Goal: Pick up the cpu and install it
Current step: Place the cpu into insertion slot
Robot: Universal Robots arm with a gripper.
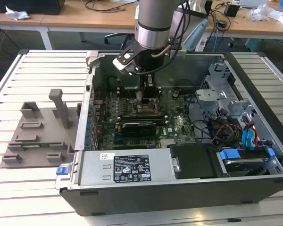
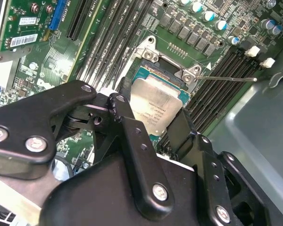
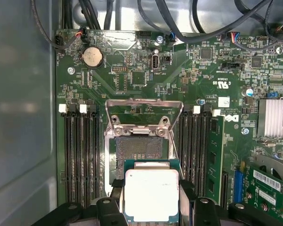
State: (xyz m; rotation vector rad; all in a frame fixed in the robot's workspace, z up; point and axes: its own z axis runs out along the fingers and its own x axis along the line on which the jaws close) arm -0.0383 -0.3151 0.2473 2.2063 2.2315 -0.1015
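Holding cpu (image 3: 152, 195), jaws clamped on its sides, seemingly just above open socket (image 3: 140, 149).

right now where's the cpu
In the first wrist view the cpu is gripped in the hand, right next to the open socket on the motherboard.

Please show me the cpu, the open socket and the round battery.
Silvery-grey square cpu (image 3: 152, 195): first wrist view, middle of its metal top.
Open metal-framed socket (image 3: 140, 148): first wrist view, its dark contact field.
Round silver coin battery (image 3: 92, 57): first wrist view, its centre.
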